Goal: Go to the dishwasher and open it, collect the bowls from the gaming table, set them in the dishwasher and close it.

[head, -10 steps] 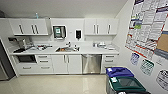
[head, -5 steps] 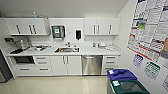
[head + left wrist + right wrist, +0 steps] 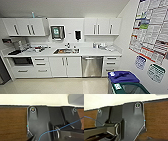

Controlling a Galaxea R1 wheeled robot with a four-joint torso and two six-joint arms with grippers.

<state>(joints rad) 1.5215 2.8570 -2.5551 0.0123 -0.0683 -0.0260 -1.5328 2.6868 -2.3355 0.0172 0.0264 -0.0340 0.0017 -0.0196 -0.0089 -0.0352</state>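
The dishwasher [image 3: 92, 67] stands straight ahead in the head view. It has a stainless-steel front, sits under the white counter [image 3: 100, 52] just right of the sink [image 3: 66, 51], and its door is shut, with a bar handle [image 3: 89, 58] across the top. The bowls and the gaming table are out of view. In both wrist views the robot's own dark plate lies over a brown wood-grain surface [image 3: 12, 122] and pale floor.
White cabinets and drawers flank the dishwasher. A dark built-in appliance [image 3: 22, 61] sits at the left end. A blue-lidded bin [image 3: 122, 77] and a green bin [image 3: 130, 88] stand at the right wall under posters [image 3: 152, 30]. Pale floor [image 3: 55, 86] stretches up to the cabinets.
The whole head picture has shifted slightly, so the camera has moved a little. Nothing in the kitchen has moved.
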